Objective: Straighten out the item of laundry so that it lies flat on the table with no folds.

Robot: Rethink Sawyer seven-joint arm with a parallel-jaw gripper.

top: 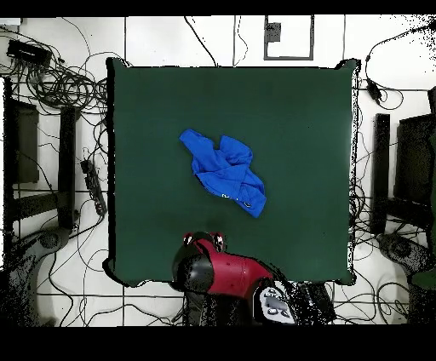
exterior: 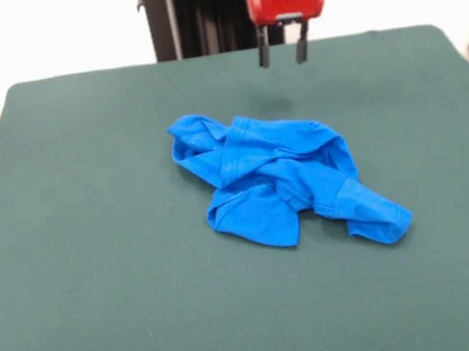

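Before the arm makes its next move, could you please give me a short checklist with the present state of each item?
1. Pincer open: ok, fingers apart.
2. Pincer empty: ok, nothing held.
3. Pincer clear of the shirt: ok, it hangs above the table's far part, not touching cloth.
4. Shirt wholly on the table: ok, near the middle, away from the edges.
5. Shirt flat, no folds: not ok, crumpled in a heap.
6. Which part is a sleeve or hem: cannot tell.

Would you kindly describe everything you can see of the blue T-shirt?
The blue T-shirt is plain royal-blue soft cloth, crumpled into a twisted heap with many folds and stitched hems showing. It lies near the middle of the green table, touching only the tabletop. The gripper hangs open above the table behind it, clear of the cloth.
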